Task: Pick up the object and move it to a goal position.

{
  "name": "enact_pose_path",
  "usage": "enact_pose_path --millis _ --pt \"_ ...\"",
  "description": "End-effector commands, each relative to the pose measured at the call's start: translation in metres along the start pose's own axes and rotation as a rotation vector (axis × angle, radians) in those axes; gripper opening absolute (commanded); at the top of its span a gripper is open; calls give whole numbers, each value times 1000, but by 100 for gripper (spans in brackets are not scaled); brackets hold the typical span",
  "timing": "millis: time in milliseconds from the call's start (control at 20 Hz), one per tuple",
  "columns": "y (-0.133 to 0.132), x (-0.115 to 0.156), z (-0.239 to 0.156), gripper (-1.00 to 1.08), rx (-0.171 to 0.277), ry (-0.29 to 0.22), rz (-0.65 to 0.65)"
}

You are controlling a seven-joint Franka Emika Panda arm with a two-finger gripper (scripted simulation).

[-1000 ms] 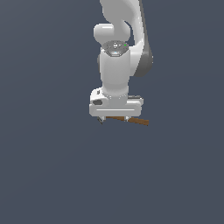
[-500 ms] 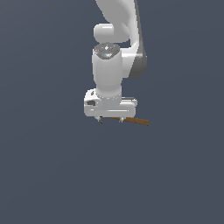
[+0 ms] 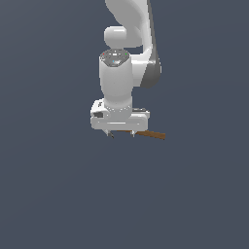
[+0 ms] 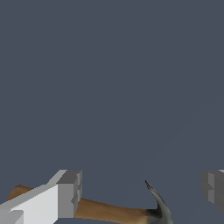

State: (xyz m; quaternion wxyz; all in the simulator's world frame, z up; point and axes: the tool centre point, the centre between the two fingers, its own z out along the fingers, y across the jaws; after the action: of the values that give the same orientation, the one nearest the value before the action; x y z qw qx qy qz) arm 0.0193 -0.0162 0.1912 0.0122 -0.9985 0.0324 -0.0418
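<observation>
One arm, gripper point(image 3: 121, 134) low over the hammer point(image 3: 151, 134), fingers apart.

Exterior view: the brown handle sticks out at about 3 o'clock from under the gripper; the head is hidden. Wrist view: the hammer's head end lies between the two fingers point(image 4: 68, 192), jaws wide and not touching it. The slim handle could slip or swing if clamped far from the heavy head. No writing is readable.

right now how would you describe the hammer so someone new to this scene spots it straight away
Start at the white robot arm and follow it down to its gripper. Just beneath it lies the hammer, its handle poking out toward the exterior view's right. It is the only brown thing on the plain grey surface, with a dark curved claw head.
</observation>
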Motion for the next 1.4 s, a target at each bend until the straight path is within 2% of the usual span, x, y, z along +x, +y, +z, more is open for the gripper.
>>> enact_pose_path --millis 0,550,1350 --pt "-1 -2 2 100 -1 -2 -19" --pt "-9 -20 25 100 -11 -19 -222" --pt "-32 -70 74 100 -9 -60 -736"
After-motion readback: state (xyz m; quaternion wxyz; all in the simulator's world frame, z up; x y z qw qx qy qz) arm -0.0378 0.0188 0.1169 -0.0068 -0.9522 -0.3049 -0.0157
